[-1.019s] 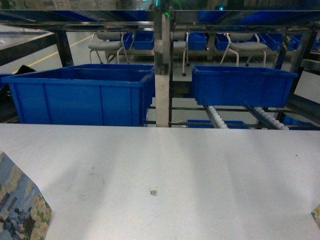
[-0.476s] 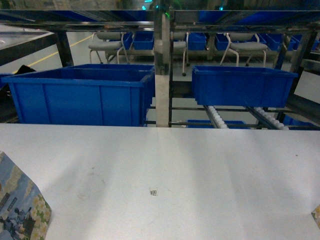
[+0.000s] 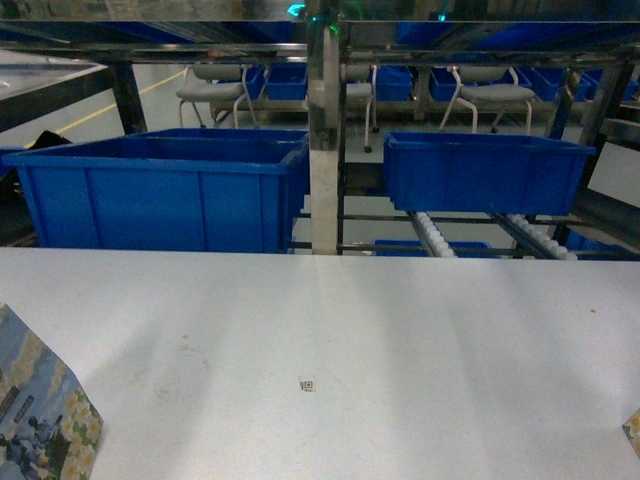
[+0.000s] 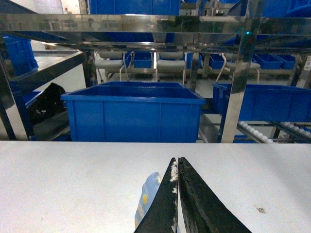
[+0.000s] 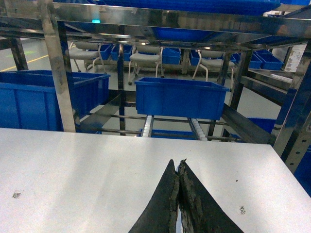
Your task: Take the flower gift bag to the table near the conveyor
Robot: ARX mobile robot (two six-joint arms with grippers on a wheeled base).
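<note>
The flower gift bag (image 3: 40, 420) shows as a blue, flower-printed corner at the head view's bottom left, on the white table (image 3: 330, 320). In the left wrist view its thin edge (image 4: 147, 194) pokes out just left of my left gripper (image 4: 178, 161), whose black jaws are pressed together low over the table. Whether they pinch any part of the bag is hidden. My right gripper (image 5: 178, 164) is also shut over the tabletop, with a bluish sliver of a bag seen behind and between its fingers. The conveyor (image 3: 436, 236), white rollers in steel rails, lies past the table's far edge. Neither gripper appears in the head view.
Two blue bins (image 3: 165, 190) (image 3: 485, 170) sit on the steel rack behind the table, split by an upright post (image 3: 325, 150). A small black code mark (image 3: 307, 384) is on the tabletop. Another flowery corner (image 3: 632, 430) peeks in at the bottom right. Chairs stand beyond.
</note>
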